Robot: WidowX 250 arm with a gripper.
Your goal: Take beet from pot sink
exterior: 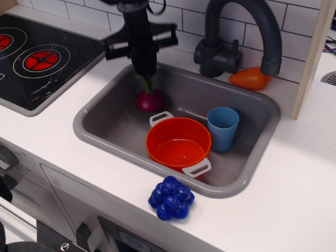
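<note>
The dark magenta beet (150, 101) hangs by its green stalks from my gripper (144, 79), which is shut on the stalks. It is low inside the grey sink (105, 134), over the left part of the basin, just left of and behind the orange-red pot (178, 143). Whether it touches the sink floor I cannot tell. The pot stands in the middle of the sink with nothing in it, its two white handles showing.
A light blue cup (222, 127) stands right of the pot in the sink. The dark faucet (241, 31) arches over the back. An orange teardrop toy (250, 78) lies behind the sink. A blue berry cluster (171, 197) sits on the front counter. A black stovetop (42, 58) is at left.
</note>
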